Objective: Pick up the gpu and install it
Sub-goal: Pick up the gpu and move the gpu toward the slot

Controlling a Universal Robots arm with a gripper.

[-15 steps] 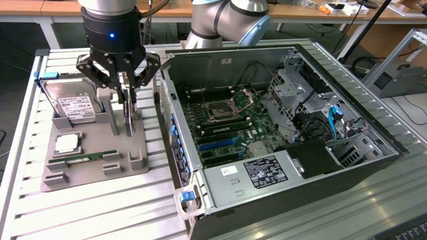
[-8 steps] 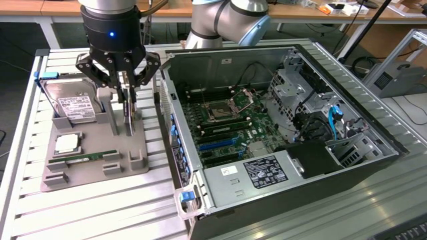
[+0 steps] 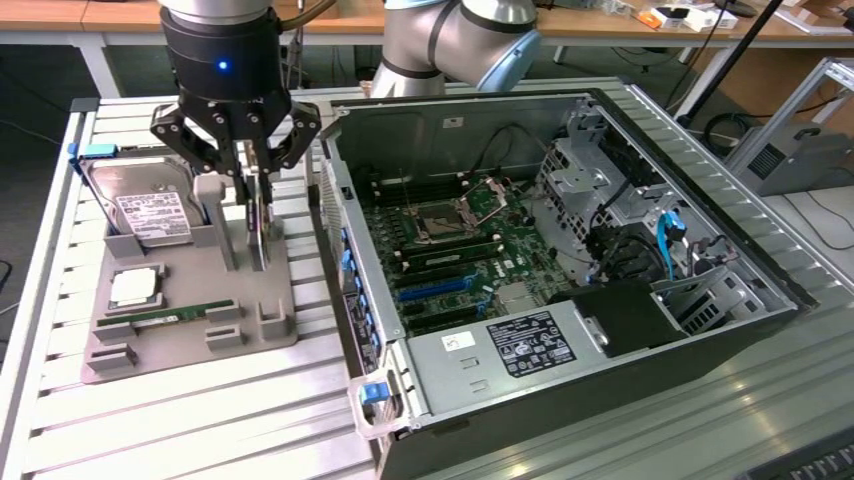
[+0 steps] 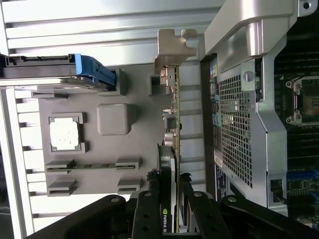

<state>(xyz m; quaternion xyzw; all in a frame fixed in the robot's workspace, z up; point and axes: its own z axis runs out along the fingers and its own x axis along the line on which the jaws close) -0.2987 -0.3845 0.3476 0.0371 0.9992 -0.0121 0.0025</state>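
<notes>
1. gpu: thin dark card standing on its long edge in the grey fixture tray, on the side of the tray nearest the computer case. Standing it upright likely leaves both flat faces free for a pinch. Its silver bracket sits at the end away from the fingers. Whether the lower edge has left the tray cannot be told.
2. gripper: directly above the card, with one finger on each face, clamped on the card near its top edge. The grip appears to keep the card vertical.
3. Other tray holdings, each in its own recess and untouched:
   - hard drive with white label, at the far end
   - processor chip
   - narrow green memory stick, standing on its long edge
4. The case lies on its side with the panel off, just beside the tray on the exterior view's right. The motherboard faces upward, presumably so that cards can go in from above. Its blue expansion slot is unoccupied.
5. Slatted aluminium table: carries both tray and case.
</notes>
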